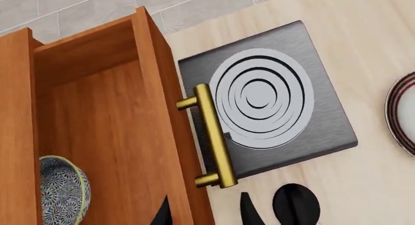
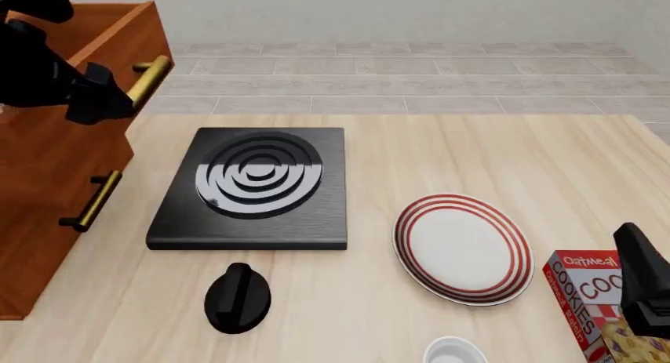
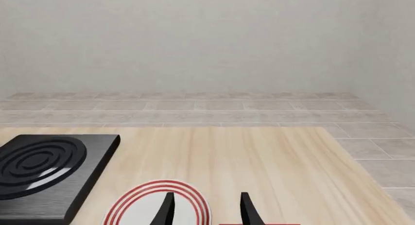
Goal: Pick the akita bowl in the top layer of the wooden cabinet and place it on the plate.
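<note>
The wooden cabinet (image 2: 52, 183) stands at the table's left, and its top layer (image 1: 110, 132) is pulled out with the brass handle (image 1: 211, 135) facing the stove. The akita bowl (image 1: 61, 191), patterned blue-black and white with a pale rim, sits on the drawer floor. My left gripper (image 1: 206, 213) is astride the drawer's front wall, open and holding nothing. The bowl lies off to one side of its fingers. The plate (image 2: 460, 249), white with red rings, lies at centre right. My right gripper (image 3: 207, 210) hangs open to the right of the plate.
A black stove (image 2: 256, 183) with grey rings lies between cabinet and plate. In front of it sits a black knob (image 2: 238, 296). A cookie box (image 2: 591, 300) stands at the front right by my right arm (image 2: 644, 284). A plain white bowl (image 2: 456, 351) shows at the front edge.
</note>
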`<state>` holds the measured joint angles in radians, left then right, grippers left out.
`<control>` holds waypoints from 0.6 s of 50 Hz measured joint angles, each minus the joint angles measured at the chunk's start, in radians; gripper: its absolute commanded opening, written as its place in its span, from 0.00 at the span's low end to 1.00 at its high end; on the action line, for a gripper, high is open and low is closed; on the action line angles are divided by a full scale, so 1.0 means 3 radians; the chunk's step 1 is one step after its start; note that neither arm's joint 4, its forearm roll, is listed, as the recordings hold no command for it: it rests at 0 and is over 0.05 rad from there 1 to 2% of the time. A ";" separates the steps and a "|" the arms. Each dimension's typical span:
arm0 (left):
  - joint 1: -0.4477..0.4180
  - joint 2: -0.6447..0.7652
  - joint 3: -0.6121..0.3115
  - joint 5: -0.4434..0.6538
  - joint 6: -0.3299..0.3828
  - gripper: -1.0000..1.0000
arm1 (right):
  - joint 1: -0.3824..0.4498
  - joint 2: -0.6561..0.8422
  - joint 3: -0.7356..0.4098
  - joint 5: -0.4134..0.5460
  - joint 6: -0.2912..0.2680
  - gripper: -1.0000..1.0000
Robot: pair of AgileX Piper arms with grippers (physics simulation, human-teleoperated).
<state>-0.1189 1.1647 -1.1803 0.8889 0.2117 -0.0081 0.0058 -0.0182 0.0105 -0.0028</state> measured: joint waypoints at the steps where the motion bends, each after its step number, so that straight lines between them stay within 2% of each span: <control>1: -0.0010 0.0003 -0.0004 0.0004 -0.0002 1.00 | 0.0000 0.0000 0.0000 0.0001 0.0000 1.00; 30: -0.0310 0.0093 -0.0113 0.0046 -0.0046 1.00 | -0.0001 -0.0008 -0.0003 0.0008 0.0001 1.00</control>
<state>-0.2118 1.1925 -1.2142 0.9026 0.1978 -0.0083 0.0033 -0.0191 0.0129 -0.0025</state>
